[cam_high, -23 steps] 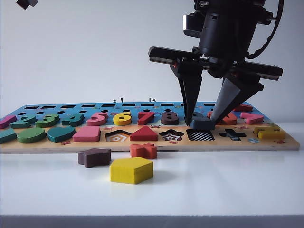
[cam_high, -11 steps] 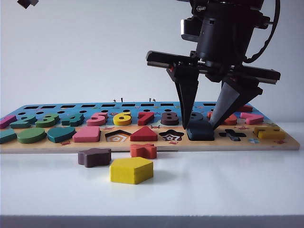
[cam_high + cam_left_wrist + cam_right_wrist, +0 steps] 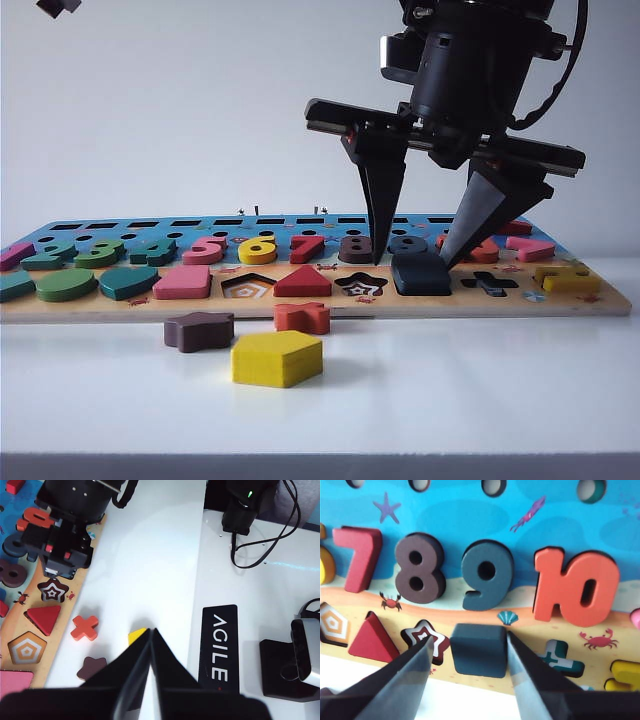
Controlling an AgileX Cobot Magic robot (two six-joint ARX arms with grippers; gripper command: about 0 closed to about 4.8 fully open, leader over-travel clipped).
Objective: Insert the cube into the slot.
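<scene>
One word was readable on your rig: "AGILE" in white on a black plate (image 3: 219,647) beside the counter (image 3: 150,555), seen from the left wrist view. On the puzzle board (image 3: 560,300) you had the wooden numerals 7 (image 3: 357,557), 8 (image 3: 419,570), 9 (image 3: 485,575) and 10 (image 3: 575,587) standing in a row just behind the shape cut-outs. Your cube (image 3: 421,274) sat tilted in the slot, its back edge still raised, with its edges square to the board's front edge; being square, it showed no long axis. It sat between the star cut-out (image 3: 425,637) and the cross cut-out (image 3: 560,655), directly in front of the 9. Your right claw (image 3: 412,262) pointed down over it, fingers spread to either side of the cube; one tip stood clear of it over the star cut-out, the other lay close against the opposite side. Your left claw (image 3: 151,635) hung over the bare counter with its fingers pressed together, well apart from the board. In front of the board's edge you had loose pieces: a brown star (image 3: 199,330), an orange cross (image 3: 302,317) and a yellow pentagon (image 3: 277,358), with open counter around them.
</scene>
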